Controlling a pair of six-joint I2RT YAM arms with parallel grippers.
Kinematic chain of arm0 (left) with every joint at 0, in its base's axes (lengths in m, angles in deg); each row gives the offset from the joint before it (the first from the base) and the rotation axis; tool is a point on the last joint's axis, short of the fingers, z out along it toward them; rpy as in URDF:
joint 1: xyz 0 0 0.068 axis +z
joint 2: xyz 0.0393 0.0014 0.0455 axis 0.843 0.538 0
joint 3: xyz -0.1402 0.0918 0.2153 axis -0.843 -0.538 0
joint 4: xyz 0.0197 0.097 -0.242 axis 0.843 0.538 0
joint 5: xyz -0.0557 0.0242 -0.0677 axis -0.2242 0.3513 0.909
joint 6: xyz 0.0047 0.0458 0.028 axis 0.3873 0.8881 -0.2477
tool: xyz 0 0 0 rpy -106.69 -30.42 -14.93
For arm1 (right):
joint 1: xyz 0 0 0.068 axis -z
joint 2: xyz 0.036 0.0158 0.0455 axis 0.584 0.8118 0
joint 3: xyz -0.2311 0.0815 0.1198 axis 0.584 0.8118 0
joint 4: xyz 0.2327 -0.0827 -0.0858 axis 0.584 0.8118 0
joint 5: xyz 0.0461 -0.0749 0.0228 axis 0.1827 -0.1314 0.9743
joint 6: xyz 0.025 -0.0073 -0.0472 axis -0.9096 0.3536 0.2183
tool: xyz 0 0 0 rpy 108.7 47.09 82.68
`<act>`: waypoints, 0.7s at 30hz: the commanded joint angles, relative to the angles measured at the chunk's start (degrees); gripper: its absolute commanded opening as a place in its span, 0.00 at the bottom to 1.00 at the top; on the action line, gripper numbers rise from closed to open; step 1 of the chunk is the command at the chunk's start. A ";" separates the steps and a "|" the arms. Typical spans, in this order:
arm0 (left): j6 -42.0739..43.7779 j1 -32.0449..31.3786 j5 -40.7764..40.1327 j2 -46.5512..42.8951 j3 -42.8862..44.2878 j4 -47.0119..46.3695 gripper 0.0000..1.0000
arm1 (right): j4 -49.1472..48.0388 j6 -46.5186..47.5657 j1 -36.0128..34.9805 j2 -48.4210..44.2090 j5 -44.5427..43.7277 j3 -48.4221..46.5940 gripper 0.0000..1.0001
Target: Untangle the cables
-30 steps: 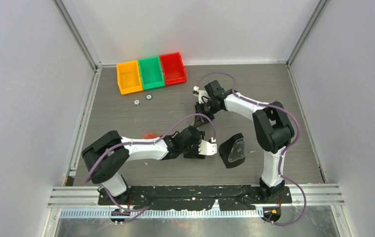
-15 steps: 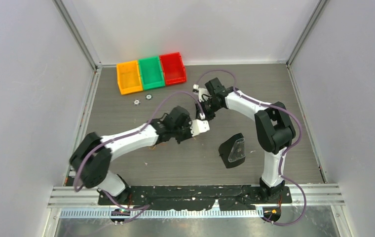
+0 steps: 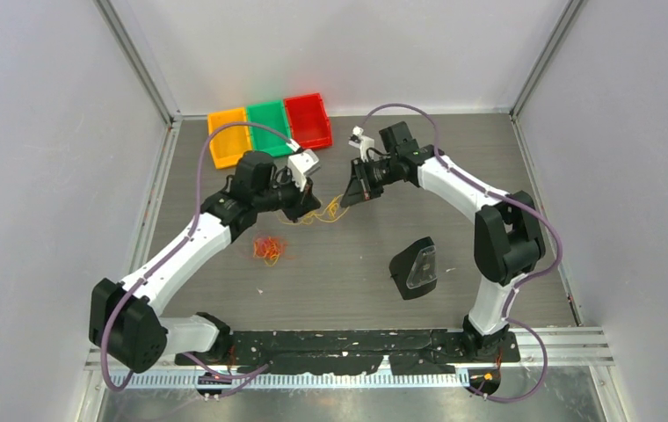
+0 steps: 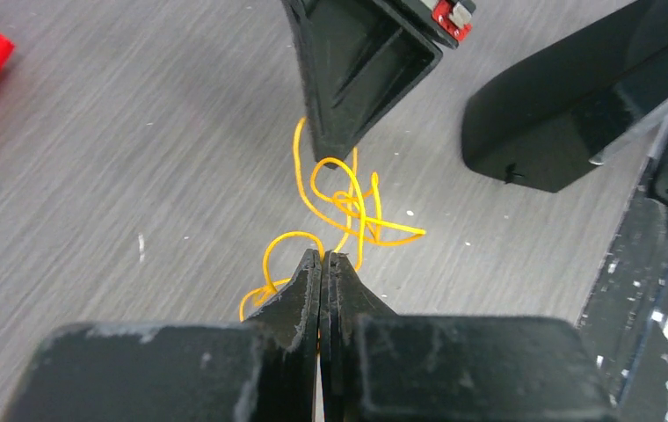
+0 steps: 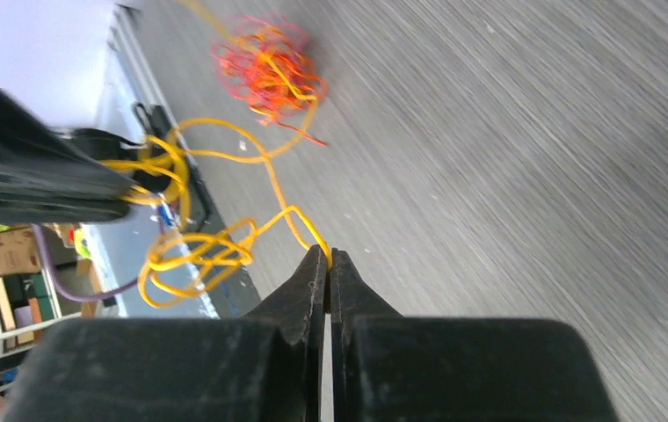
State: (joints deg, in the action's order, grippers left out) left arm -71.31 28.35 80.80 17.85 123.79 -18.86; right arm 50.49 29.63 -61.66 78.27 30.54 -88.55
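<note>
Cables (image 3: 268, 250), hair-thin flexible wires in red, orange and yellow, lie partly as a small loose bunch on the grey wood-grain table (image 3: 453, 185), at about 8 o'clock from its centre. At 11 o'clock, by the far edge, three open plastic bins stand in a touching row: orange bin (image 3: 228, 141), green bin (image 3: 269, 127), red bin (image 3: 307, 120). The left arm reaches out over the table towards 1 o'clock, passing just beside the bunch and partly across the orange bin.

At 2 o'clock from the bunch, near the table's centre, a looped yellow strand (image 4: 352, 204) hangs between the two grippers. The left gripper (image 4: 323, 257) has its jaws pressed fully together, with a loop of the strand caught at the very tips. The right gripper (image 5: 326, 255), at 3 o'clock from the left one and pointing back towards it, is likewise squeezed closed, nipping the strand at its tips. In the right wrist view a yellow run leads from the loops towards the bunch; whether it joins it cannot be told.

At 4 o'clock from the centre, well apart from the wires, sits a black wedge-shaped object with a clear panel (image 3: 415, 268)
</note>
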 commanded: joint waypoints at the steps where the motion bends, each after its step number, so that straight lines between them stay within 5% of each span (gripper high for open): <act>1: -6.83 2.60 7.62 -0.20 2.21 -1.71 0.00 | -8.58 -5.59 -0.09 -6.32 7.00 0.41 0.10; 7: -10.88 10.09 7.04 -0.17 7.81 -0.42 0.00 | -5.51 -3.64 1.59 -6.59 2.05 -0.72 0.67; 12: -12.07 18.31 4.66 3.21 14.80 1.35 0.00 | -4.67 -4.59 4.48 -6.41 1.60 -3.14 0.80; 21: -14.32 32.53 -0.01 19.46 33.80 0.58 0.00 | -3.86 -4.55 6.15 -9.69 1.93 -2.79 0.89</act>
State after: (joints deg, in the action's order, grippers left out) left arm -83.18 55.89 82.82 29.96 148.27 -17.33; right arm 46.44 25.21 -55.30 72.56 32.24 -90.06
